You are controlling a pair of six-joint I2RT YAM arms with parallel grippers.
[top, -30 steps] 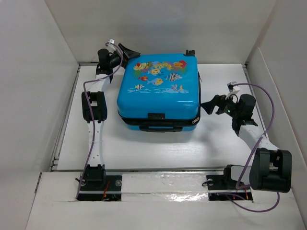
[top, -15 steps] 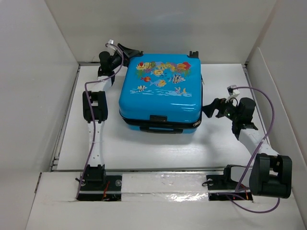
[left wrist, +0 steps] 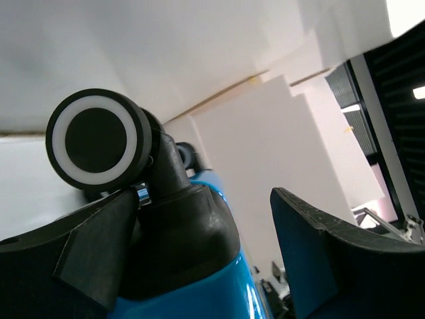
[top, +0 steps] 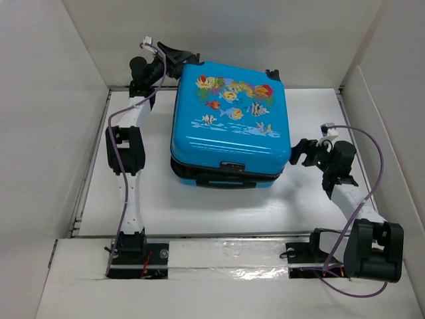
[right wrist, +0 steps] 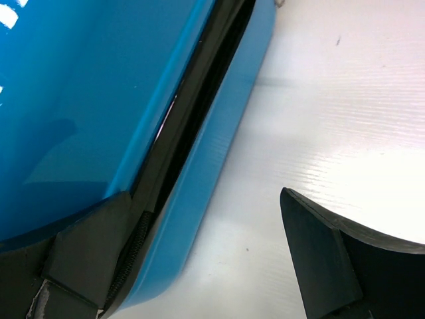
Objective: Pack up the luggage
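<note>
The luggage (top: 229, 123) lies closed, fish print up, toward the far edge of the tabletop (top: 199, 212). It sits slightly skewed, with the handle side facing the near edge. Bare tabletop borders its left, right and near sides. The left gripper (top: 179, 56) is at the luggage's far left corner, jaws open astride the housing of 1 wheel (left wrist: 96, 137). The right gripper (top: 299, 151) is at the right side seam, jaws wide open, 1 finger at the zipper line and 1 over bare tabletop.

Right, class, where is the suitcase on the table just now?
In the top view the suitcase lies centre-frame, skewed, the left gripper at its far-left corner and the right gripper at its right edge.
</note>
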